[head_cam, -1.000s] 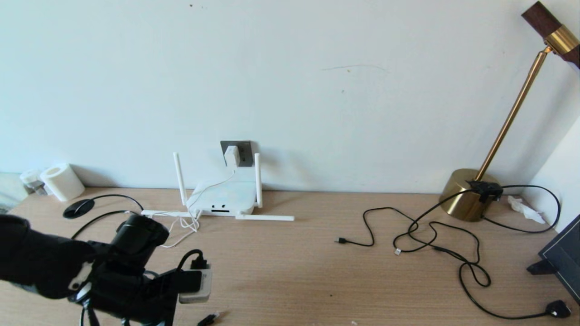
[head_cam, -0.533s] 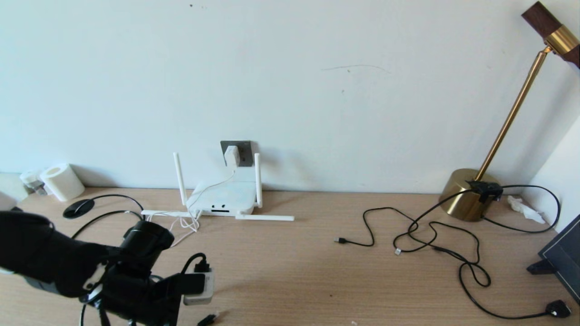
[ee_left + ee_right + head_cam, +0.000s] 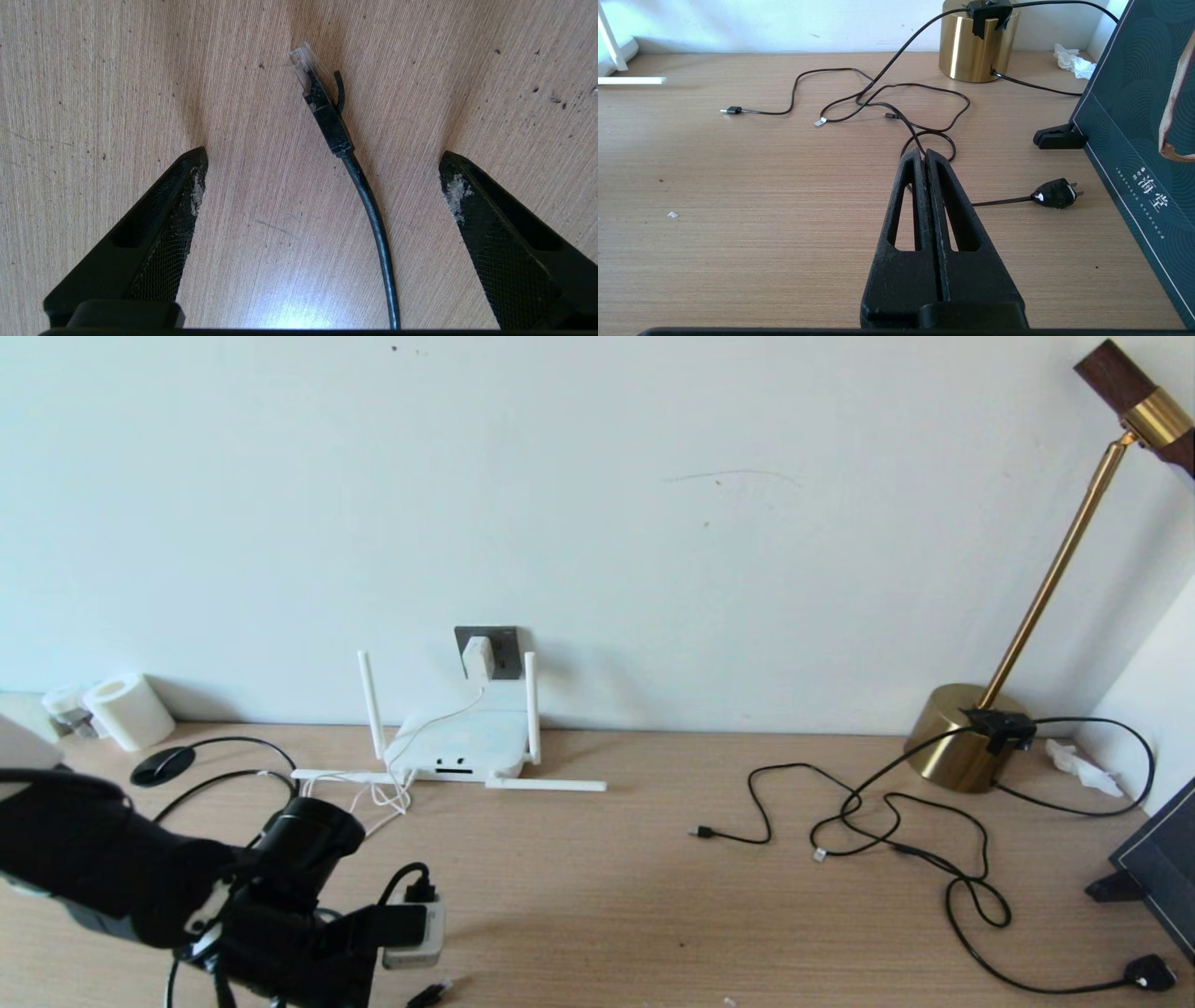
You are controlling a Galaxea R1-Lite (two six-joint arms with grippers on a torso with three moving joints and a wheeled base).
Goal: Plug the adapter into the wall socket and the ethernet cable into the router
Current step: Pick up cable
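The white adapter [image 3: 478, 658] sits in the dark grey wall socket [image 3: 502, 642], and its thin white cord runs down to the router [image 3: 462, 744] on the desk below. The ethernet cable [image 3: 369, 196] lies on the wood with its black boot and clear plug tip [image 3: 302, 60] pointing away. My left gripper [image 3: 323, 151] hangs open just above it, one finger on each side, touching nothing. In the head view the plug [image 3: 428, 995] lies at the front edge beside my left arm [image 3: 280, 887]. My right gripper [image 3: 924, 154] is shut and empty, low over the desk's right side.
A brass lamp base [image 3: 966, 747] stands at the back right, with thin black cables [image 3: 887, 821] looping in front and a black plug [image 3: 1150, 973] near the front. A dark box [image 3: 1134, 116] leans at the right edge. A paper roll [image 3: 129, 711] stands far left.
My left arm has crept a little to the right and lower toward the ethernet plug, still open. The right gripper and everything on the desk have stayed put.
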